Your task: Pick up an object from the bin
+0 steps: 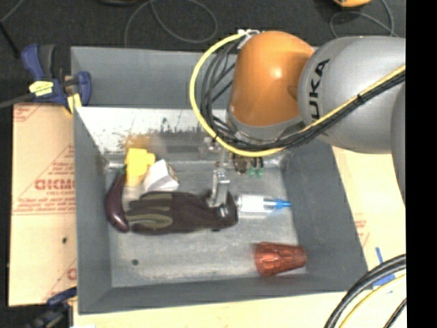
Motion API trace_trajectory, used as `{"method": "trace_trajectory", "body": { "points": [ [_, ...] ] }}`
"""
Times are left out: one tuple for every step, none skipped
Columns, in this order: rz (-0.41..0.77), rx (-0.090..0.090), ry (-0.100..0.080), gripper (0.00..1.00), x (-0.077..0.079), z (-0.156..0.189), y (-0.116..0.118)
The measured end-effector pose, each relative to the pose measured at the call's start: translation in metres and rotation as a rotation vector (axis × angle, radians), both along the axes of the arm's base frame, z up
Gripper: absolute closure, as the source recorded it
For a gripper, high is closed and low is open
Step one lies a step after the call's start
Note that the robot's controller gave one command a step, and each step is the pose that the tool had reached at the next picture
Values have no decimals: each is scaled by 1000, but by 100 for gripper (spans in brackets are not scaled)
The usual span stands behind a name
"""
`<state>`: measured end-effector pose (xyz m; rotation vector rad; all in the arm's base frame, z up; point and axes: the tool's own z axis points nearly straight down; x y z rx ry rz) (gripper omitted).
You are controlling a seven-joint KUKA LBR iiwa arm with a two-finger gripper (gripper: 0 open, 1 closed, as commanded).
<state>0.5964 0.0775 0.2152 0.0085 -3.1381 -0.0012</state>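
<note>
My gripper (220, 193) hangs below the orange dome, low in the middle of the bin. Its tip is at the right end of a dark purple glove (171, 212) that lies flat across the bin floor. Whether it touches the glove cannot be made out. Just right of the gripper lies a small clear bottle with a blue tip (260, 204). At the glove's left end a yellow block (138, 165) and a white folded piece (160, 176) rest against each other.
A copper-red ribbed cone (279, 258) lies near the front right corner. The arm and its cables cover the bin's back right part. Bare floor shows in front of the glove.
</note>
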Motion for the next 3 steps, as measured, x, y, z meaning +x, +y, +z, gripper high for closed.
{"method": "trace_trajectory", "body": {
  "points": [
    [-1,1,-7,0,1,5,0],
    [59,0,-13,0,3,-7,-2],
    [182,0,-11,0,12,-48,-19]
  ]
}}
